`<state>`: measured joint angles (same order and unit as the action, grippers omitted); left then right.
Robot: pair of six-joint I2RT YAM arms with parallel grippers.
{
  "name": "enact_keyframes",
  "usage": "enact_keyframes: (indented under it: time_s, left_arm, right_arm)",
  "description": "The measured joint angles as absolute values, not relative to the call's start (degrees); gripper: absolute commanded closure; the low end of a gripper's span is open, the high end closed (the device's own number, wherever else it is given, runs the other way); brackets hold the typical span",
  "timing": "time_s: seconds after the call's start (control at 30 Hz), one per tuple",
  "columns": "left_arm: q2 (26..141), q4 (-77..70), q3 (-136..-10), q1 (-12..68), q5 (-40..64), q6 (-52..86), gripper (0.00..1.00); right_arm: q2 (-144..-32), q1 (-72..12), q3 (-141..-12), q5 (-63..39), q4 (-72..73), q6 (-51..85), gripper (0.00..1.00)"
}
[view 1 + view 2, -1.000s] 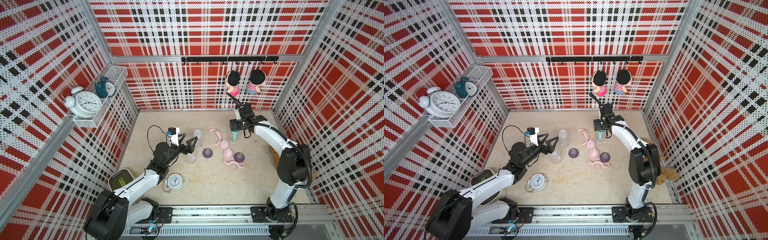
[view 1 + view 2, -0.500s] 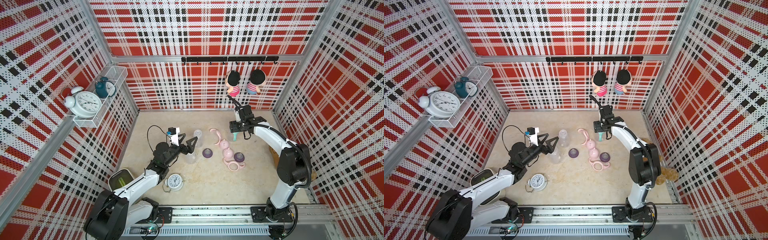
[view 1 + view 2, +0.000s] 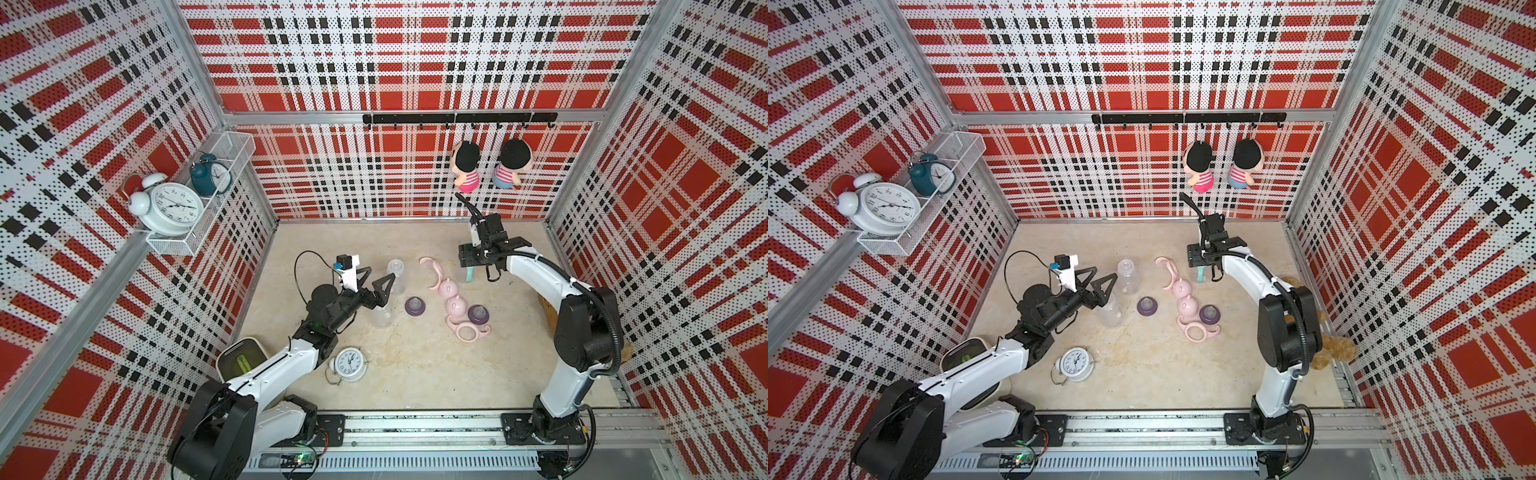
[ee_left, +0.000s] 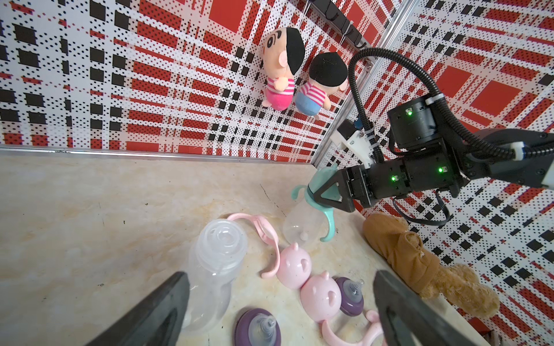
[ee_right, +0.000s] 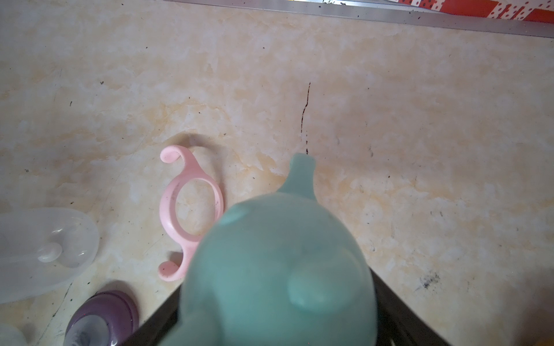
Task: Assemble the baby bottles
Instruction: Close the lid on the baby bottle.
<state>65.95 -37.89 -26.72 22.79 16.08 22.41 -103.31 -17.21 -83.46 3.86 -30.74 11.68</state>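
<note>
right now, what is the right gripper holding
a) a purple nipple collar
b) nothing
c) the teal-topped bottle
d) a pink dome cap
c: in the left wrist view, the right gripper has its jaws clamped on the cap end of the teal-topped bottle.

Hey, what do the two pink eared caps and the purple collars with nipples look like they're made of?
Pink eared caps: probably hard moulded plastic, opaque and smooth, with a soft sheen and crisp moulded ears. Purple collars: likely rigid plastic too, with glossy highlights on the rim. Nipples in them: translucent and greyish, so probably silicone.
</note>
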Motion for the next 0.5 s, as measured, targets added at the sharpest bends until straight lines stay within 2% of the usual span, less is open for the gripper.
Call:
enact_keyframes:
  time_s: [0.5]
  left_arm:
    - [65.2,-37.9,-26.7,22.8,16.1,22.4,0.02]
  right_arm:
    - [-103.4,-17.2,-84.8,3.7,-32.4,11.8,0.18]
